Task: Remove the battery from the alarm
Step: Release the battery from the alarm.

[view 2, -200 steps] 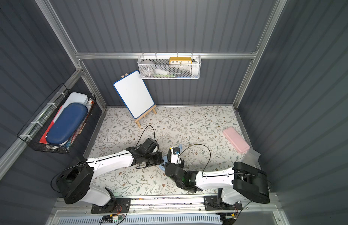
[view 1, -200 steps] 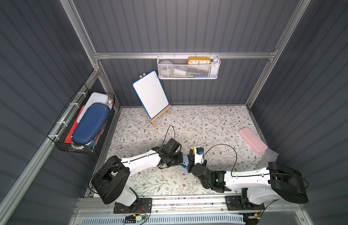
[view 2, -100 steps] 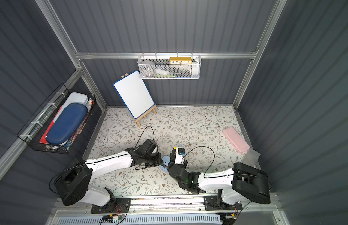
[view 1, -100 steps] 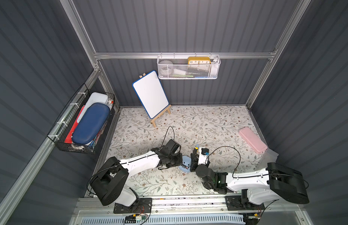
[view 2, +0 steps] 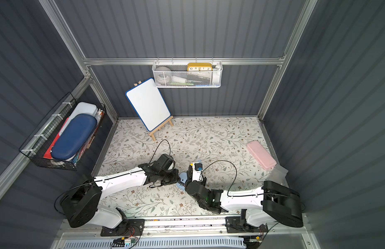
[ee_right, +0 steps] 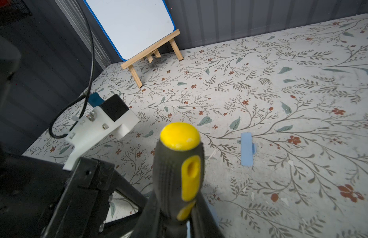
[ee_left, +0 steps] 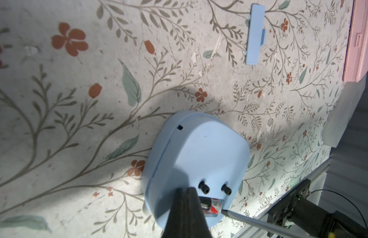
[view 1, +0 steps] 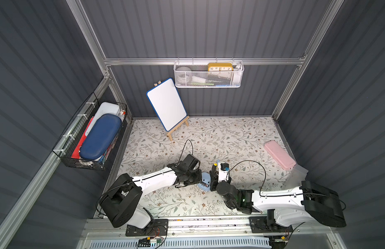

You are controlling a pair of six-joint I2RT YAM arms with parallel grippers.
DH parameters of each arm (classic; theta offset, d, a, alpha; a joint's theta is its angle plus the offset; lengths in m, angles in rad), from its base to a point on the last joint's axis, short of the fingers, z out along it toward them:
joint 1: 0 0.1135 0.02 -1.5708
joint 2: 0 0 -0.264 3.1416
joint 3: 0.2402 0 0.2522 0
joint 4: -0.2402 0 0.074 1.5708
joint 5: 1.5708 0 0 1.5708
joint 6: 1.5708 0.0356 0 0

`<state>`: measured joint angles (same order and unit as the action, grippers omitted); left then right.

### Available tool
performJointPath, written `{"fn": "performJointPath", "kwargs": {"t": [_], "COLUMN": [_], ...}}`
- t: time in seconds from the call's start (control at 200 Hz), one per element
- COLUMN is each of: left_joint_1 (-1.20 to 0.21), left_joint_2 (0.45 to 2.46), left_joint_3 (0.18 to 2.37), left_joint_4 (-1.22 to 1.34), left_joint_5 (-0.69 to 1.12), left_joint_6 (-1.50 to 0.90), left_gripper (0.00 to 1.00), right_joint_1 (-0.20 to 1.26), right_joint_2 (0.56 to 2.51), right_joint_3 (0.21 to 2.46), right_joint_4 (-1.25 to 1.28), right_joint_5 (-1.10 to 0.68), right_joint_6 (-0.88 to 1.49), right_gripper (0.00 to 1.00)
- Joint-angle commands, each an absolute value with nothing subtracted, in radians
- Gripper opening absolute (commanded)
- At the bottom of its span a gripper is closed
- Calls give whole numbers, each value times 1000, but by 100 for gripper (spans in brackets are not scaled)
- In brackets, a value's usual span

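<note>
Dark grey ribbed walls [view 1: 198, 28] braced by pale metal framing close in the room on three sides, and the floral-patterned surface [view 1: 230, 138] fills the floor between them. A black wire basket [view 1: 83, 165] hangs on the left-hand wall holding a blue case [view 1: 100, 137] with flat white and red items beneath it. On the back wall a white mesh basket [view 1: 208, 80] carries a yellow clock [view 1: 220, 66]. A blue-rimmed whiteboard [view 1: 166, 104] leans on a small wooden easel at the back of the surface, and a pink case [view 1: 279, 154] lies well apart near the right-hand wall. Both arms reach in from the front rail and meet near the front middle of the surface. There the pale-blue alarm [ee_left: 199, 152] lies face down with its back and two black knobs showing. The left hand [ee_left: 185, 190] is clenched, its fingers pressed together and its tip on the alarm's back just beside the open compartment. The right hand [ee_right: 179, 222] grasps the black-and-yellow screwdriver [ee_right: 179, 171], whose thin shaft slants to the compartment's edge. A flat pale-blue cover [ee_left: 255, 35] lies apart on the surface. The battery [ee_left: 210, 206] sits in the alarm's compartment, the screwdriver's tip at its end.
</note>
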<state>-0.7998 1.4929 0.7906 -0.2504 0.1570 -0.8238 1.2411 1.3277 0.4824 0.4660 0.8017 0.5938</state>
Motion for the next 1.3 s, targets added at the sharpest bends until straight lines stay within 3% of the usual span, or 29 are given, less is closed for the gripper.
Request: {"fn": "performJointPath", "kwargs": {"t": [0.0, 0.575, 1.296], "left_joint_1": [-802, -802, -802], "left_joint_2": [1495, 1473, 1440], "left_joint_3": [774, 773, 741], "left_joint_4": [-333, -348, -345], "left_joint_5": [130, 126, 123], "left_joint_6": [-835, -837, -847], "left_gripper": [0, 0, 0], "right_joint_1": [1254, 1249, 1206], "right_joint_2": [1332, 1419, 1416], "right_joint_3": [514, 502, 466], "right_joint_4": [354, 508, 704], "right_joint_5": [813, 897, 798], "right_joint_6": [597, 568, 540], "right_gripper": [0, 0, 0]}}
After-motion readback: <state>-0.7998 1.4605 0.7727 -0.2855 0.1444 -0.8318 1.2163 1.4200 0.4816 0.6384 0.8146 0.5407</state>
